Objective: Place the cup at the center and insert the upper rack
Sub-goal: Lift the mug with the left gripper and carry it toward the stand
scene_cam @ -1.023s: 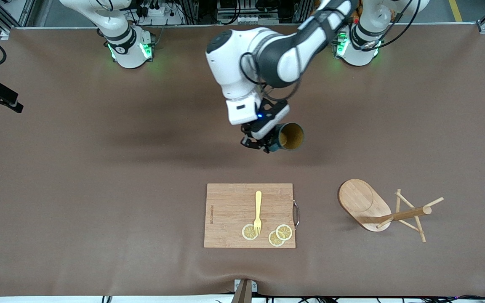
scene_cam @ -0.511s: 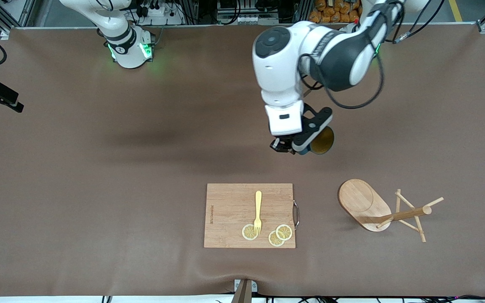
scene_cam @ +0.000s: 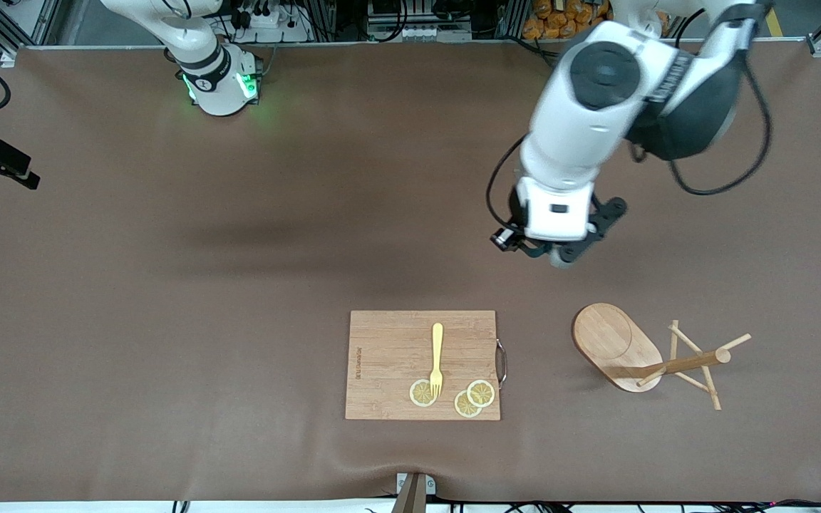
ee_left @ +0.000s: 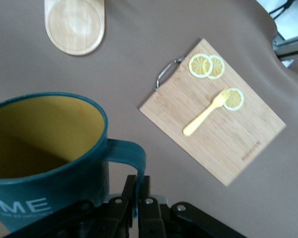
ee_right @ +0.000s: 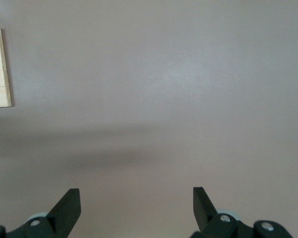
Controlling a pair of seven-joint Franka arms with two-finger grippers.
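- Over the brown worktop (scene_cam: 168, 320), toward the left arm's end, the left hand (scene_cam: 556, 249) hangs in the air above bare surface, with the base of the upper rack lower in the front view.
- Its fingers (ee_left: 139, 198) are pinched tight on the handle of the cup (ee_left: 44, 153), so the left hand holds the cup clear of the worktop.
- From the left wrist view the cup is dark teal outside and yellowish inside, with pale lettering low on its wall; in the front view it is almost wholly hidden under the wrist.
- The upper rack (scene_cam: 638, 356) stands upright near the left arm's end, nearer to the front camera than the held cup, its oval base (scene_cam: 610, 342) flat on the worktop and its post and thin pegs (scene_cam: 699, 363) rising from it.
- A wooden cutting board (scene_cam: 422, 365) lies flat beside the rack, toward the middle of the worktop, a metal handle on its edge facing the rack.
- On the board rest a yellow fork (scene_cam: 437, 360) and three lemon slices (scene_cam: 473, 399); the fork's tines lie on one slice, and the other two overlap.
- The right arm waits; its right hand (ee_right: 136, 208) stands with fingers spread wide and nothing between them, above bare worktop with a corner of the board in its view.
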